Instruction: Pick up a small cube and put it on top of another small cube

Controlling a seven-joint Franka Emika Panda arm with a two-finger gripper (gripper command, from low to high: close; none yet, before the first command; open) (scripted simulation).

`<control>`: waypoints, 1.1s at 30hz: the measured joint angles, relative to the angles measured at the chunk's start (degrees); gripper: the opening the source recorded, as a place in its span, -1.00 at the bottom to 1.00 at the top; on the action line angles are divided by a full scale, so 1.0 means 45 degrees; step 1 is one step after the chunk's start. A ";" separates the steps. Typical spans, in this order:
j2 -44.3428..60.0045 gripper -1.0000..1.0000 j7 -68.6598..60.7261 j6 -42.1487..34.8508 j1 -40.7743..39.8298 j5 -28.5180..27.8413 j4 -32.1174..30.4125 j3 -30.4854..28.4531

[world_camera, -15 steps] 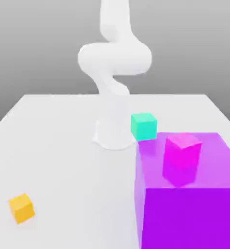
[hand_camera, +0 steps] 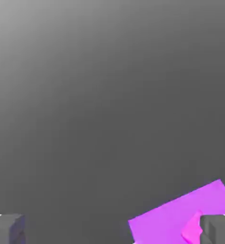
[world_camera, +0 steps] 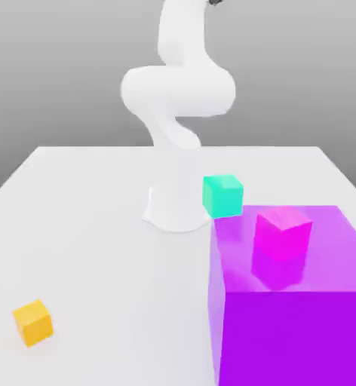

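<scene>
A small glossy magenta cube point(world_camera: 283, 233) sits upright on top of the large purple block point(world_camera: 286, 301), near the middle. A small teal cube point(world_camera: 222, 195) rests on the white table just beyond it. A small orange cube point(world_camera: 34, 323) lies near, far left.

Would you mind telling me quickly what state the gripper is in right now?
Gripper: open, holding nothing; its two fingers stand wide apart with empty space between them.

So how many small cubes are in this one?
3: teal cube beside the arm's base, magenta cube atop the big purple block, orange cube near the exterior view's left.
</scene>
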 joint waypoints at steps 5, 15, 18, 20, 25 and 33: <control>0.0717 0.00 0.2914 0.0291 -0.0698 0.0771 -0.0093 0.2214; 0.3564 0.00 0.8446 0.1819 -0.4124 0.2001 -0.0298 0.7861; 0.4558 0.00 0.9924 0.2470 -0.6324 0.2359 -0.0333 1.0393; 0.4919 0.00 1.0612 0.2836 -0.8337 0.2943 -0.0313 1.2502; 0.3957 0.00 1.0886 0.2970 -1.3585 0.6310 0.0011 1.7649; 0.1277 -1.00 0.9716 0.3476 -1.7838 1.0646 0.0983 2.2202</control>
